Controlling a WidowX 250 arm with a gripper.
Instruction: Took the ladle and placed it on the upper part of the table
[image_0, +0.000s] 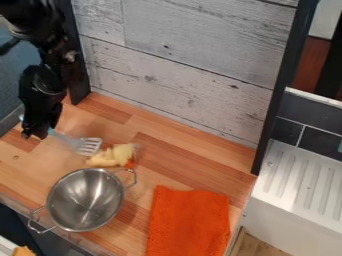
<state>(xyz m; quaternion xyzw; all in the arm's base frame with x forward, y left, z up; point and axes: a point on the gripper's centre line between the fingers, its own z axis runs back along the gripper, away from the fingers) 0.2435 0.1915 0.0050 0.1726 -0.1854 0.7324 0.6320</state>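
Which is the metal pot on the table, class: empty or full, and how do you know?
Empty. The metal pot stands open at the top, and its shiny bottom and inner walls show bare.

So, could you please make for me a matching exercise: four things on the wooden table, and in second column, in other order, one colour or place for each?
Things:
1. Cloth
2. Small lumpy item
3. Slotted utensil
4. Metal pot

Descriptions:
A. Silver, with two looped handles
B. Orange
C. Pale yellow
D. Handle reaches to the end effector

Pairs: 1-B, 2-C, 3-D, 4-A
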